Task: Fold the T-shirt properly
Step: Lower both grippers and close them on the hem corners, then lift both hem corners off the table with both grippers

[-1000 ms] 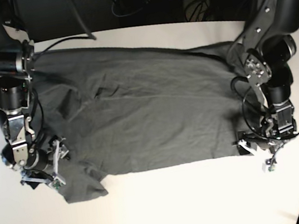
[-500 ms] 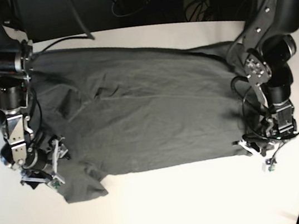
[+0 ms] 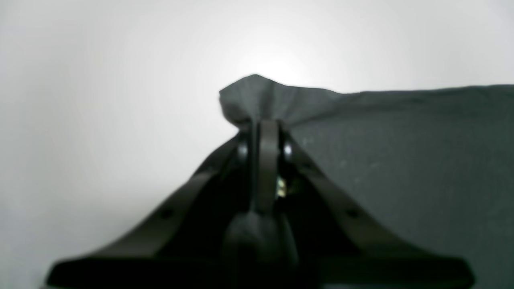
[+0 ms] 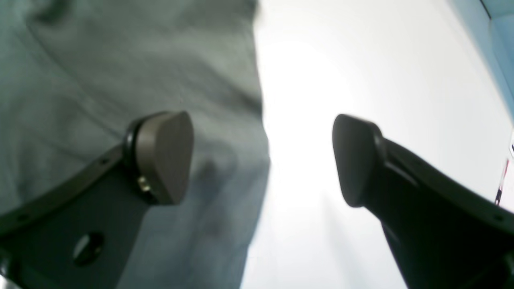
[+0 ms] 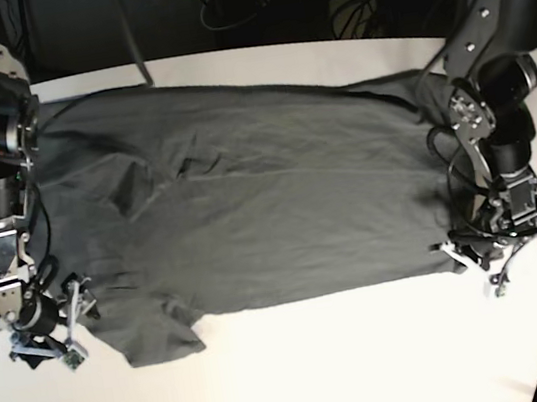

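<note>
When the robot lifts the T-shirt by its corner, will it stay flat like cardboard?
Probably not. The T-shirt lies wrinkled, so it looks soft and would likely droop. Its corner bunches where the left end effector pinches it, so it seems thin and floppy, and probably light.

Dark grey T-shirt (image 5: 249, 204), spread flat and wrinkled across white table, one sleeve at near corner, hem corner bunched upward.

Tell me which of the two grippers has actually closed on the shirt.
The left gripper: it is pinched shut on a T-shirt corner, while the right gripper gapes open astride the edge.
</note>
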